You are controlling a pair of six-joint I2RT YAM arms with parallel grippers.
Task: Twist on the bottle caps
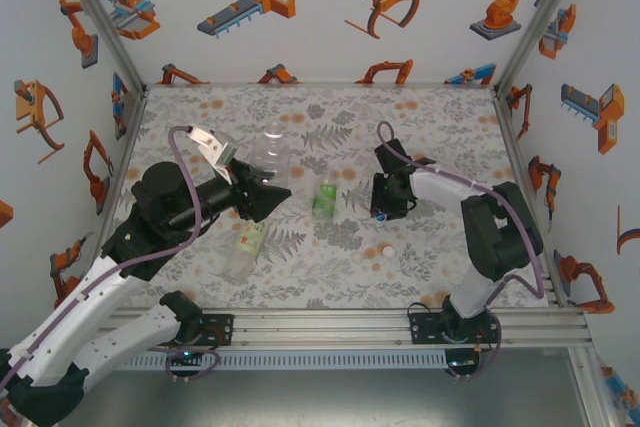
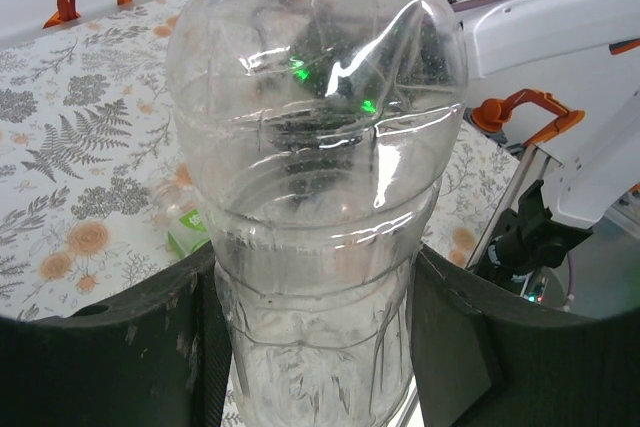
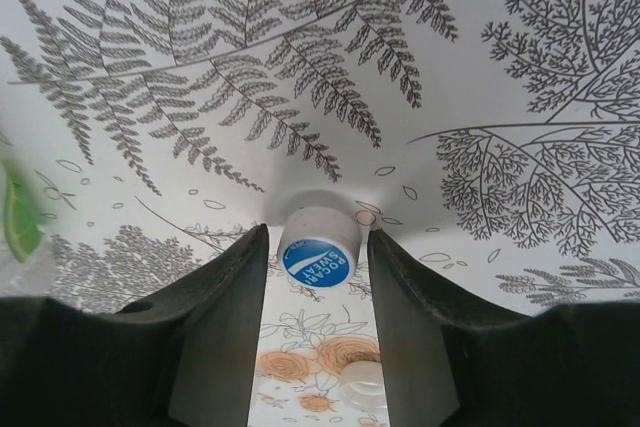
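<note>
The left gripper [image 1: 266, 195] is clamped on the lower body of the nearly plain bottle [image 2: 320, 197], its dark fingers [image 2: 130, 347] pressed against both sides. It holds the bottle upright just left of the green-labelled bottle [image 1: 325, 195] lying on its side. To the right of that bottle, the right gripper [image 3: 318, 237] points down at the fern-print tabletop [image 3: 480, 57]. Its fingers closely bracket a white cap with a blue Pocari Sweat top [image 3: 318, 252], but I cannot tell whether they actually pinch it. A second pale cap [image 3: 362, 384] lies loose nearby, and the yellow-green-labelled bottle [image 1: 245, 242] lies on its side, down and to the left of the green one. The held bottle is thin, ribbed clear plastic, dented at the shoulder. It is probably empty and very light, and likely to buckle or spin if squeezed at the shoulder, so the ribbed waist looks the safer hold. The cap is small, rigid and smooth, and best taken across its side wall.
</note>
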